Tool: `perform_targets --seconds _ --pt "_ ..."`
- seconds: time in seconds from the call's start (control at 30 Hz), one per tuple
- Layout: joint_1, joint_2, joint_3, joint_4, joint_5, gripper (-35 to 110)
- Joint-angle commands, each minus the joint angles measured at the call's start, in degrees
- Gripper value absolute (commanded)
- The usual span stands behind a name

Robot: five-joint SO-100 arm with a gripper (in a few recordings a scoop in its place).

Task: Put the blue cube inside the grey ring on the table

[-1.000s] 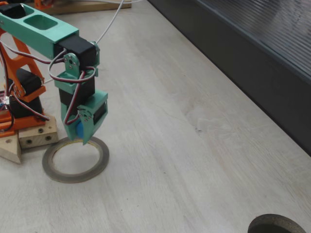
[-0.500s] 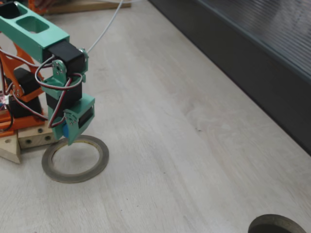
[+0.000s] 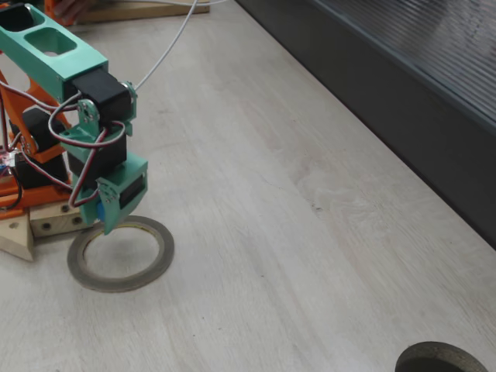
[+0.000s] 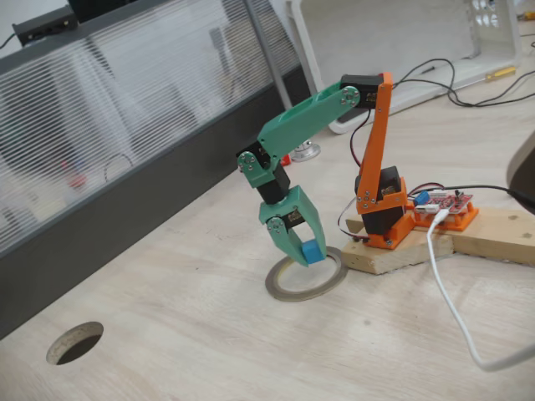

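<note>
My green gripper (image 3: 108, 225) points down, shut on the small blue cube (image 3: 101, 213). It hangs just above the grey ring (image 3: 165, 249), over the part of the rim nearest the arm's base. In the other fixed view the blue cube (image 4: 313, 251) shows plainly between the fingers of the gripper (image 4: 305, 257), a little above the grey ring (image 4: 284, 292). The ring lies flat on the pale wood-grain table (image 3: 294, 232), and its hole holds nothing.
The orange arm base sits on wooden blocks (image 3: 54, 219) right beside the ring. A dark grey ribbed panel (image 3: 403, 85) runs along the table's far edge. A round hole in the table shows partly at the bottom right. A white cable (image 4: 451, 317) trails across the table.
The gripper, still holding the cube, has moved left toward the arm's base and slightly lower, along the ring's rim nearest the base.
</note>
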Motion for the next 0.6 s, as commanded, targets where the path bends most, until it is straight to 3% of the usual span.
perform_targets --seconds 0.0,0.33,0.57 --pt "1.1 1.5 0.8 0.1 1.0 6" --pt "1.2 1.3 0.8 -0.4 1.0 6" --pt "1.2 1.3 3.0 -7.2 0.9 6"
